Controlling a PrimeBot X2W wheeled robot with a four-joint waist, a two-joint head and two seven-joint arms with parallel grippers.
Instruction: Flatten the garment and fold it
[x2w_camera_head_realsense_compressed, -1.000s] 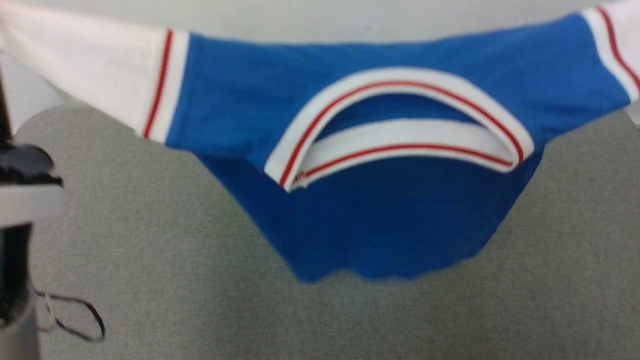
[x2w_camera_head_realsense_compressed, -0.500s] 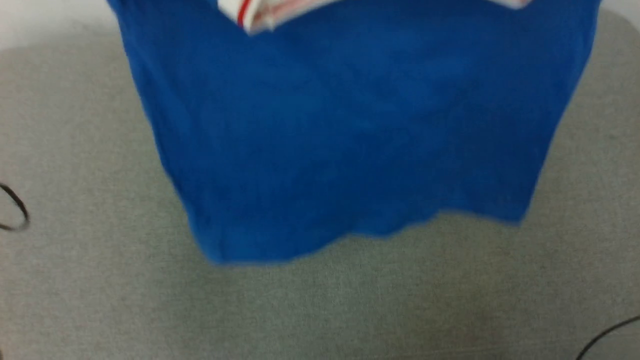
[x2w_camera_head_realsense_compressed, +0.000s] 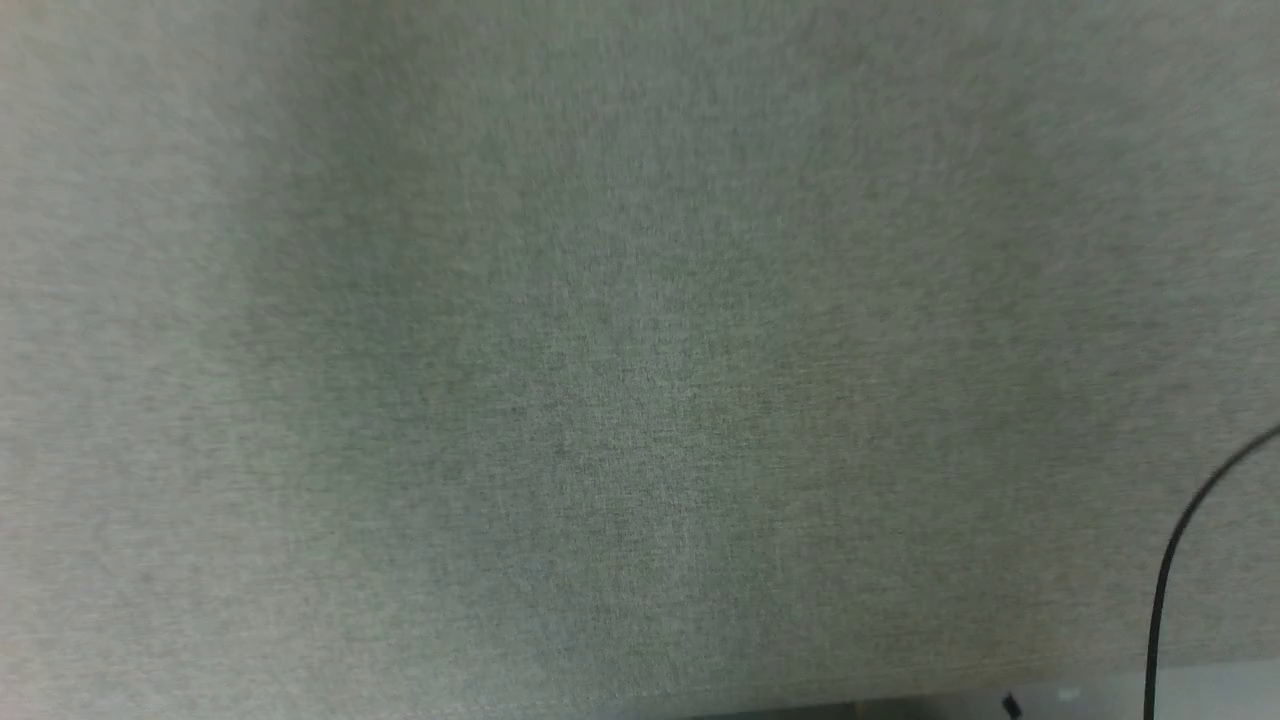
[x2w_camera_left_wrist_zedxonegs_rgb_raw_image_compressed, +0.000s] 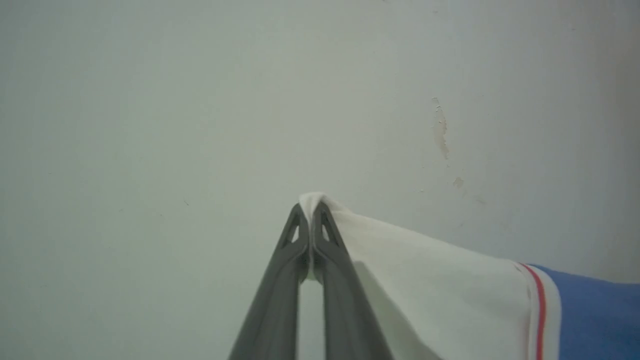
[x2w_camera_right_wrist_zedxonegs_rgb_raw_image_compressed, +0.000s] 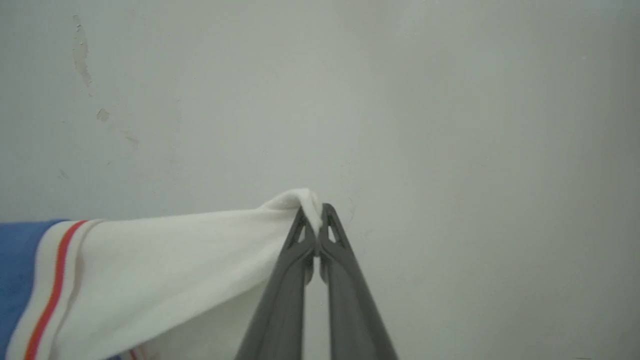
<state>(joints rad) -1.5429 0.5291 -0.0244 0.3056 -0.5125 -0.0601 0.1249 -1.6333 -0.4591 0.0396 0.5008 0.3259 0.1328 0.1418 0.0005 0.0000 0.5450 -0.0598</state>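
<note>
Grey table (x2w_camera_head_realsense_compressed: 640, 360) now lies under the head camera, which has dipped below the shirt (x2w_camera_left_wrist_zedxonegs_rgb_raw_image_compressed: 450, 295) it faced a second ago. Against a pale wall (x2w_camera_left_wrist_zedxonegs_rgb_raw_image_compressed: 150, 100), the left gripper (x2w_camera_left_wrist_zedxonegs_rgb_raw_image_compressed: 311, 220) is clamped on one white sleeve tip and the right gripper (x2w_camera_right_wrist_zedxonegs_rgb_raw_image_compressed: 317, 220) pinches the other. The shirt hangs stretched between them, probably ready to be laid flat.
</note>
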